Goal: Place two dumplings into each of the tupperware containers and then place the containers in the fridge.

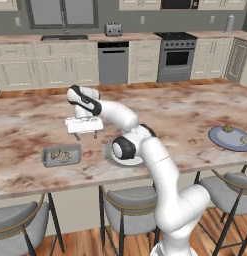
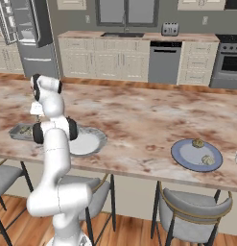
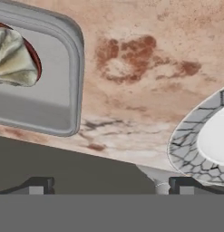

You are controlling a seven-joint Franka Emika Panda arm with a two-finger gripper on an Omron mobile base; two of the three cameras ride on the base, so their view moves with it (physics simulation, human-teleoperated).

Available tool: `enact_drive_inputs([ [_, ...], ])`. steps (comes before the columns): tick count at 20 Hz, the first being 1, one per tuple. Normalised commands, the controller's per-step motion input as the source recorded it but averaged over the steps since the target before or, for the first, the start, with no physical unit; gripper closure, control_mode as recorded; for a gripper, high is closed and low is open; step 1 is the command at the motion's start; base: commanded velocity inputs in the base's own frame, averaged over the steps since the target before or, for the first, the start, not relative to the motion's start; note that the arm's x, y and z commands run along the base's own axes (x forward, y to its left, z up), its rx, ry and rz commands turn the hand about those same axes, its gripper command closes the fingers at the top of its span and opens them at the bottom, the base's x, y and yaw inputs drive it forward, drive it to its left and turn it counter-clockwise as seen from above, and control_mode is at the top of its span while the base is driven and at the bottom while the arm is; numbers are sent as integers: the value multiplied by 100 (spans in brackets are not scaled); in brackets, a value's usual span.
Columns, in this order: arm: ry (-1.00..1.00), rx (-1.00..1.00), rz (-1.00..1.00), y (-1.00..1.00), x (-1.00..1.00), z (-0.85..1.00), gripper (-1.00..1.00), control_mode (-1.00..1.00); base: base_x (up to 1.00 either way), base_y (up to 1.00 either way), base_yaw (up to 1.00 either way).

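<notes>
A pale grey tupperware container (image 1: 61, 156) sits near the island counter's front edge with two dumplings (image 1: 59, 154) inside. My gripper (image 1: 87, 135) hangs open and empty just above the counter, behind and to the right of it. In the hand view the container (image 3: 63, 97) is at the upper left with one dumpling (image 3: 13, 56) showing, and the gripper (image 3: 111, 186) is wide open. Two more dumplings (image 1: 228, 128) lie on a blue plate (image 1: 226, 140) at the far right. The fridge (image 2: 41, 57) stands at the back left with its door open.
An empty patterned plate (image 1: 111, 152) lies right of the container, partly behind my elbow; it also shows as the plate (image 3: 186, 145) in the hand view. Stools (image 1: 127, 205) line the counter's near side. Cabinets, a dishwasher (image 1: 113, 62) and an oven (image 1: 176, 57) run along the back wall.
</notes>
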Motion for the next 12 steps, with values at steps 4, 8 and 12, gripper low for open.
enact_drive_inputs([
  [4,-25,11,0,-12,-4,-5,-100,-100,0,0,0],
  [8,-35,20,-10,-10,-37,-16,-100,-100,0,0,0],
  [12,-49,7,-15,3,-27,-6,-100,-100,0,0,0],
])
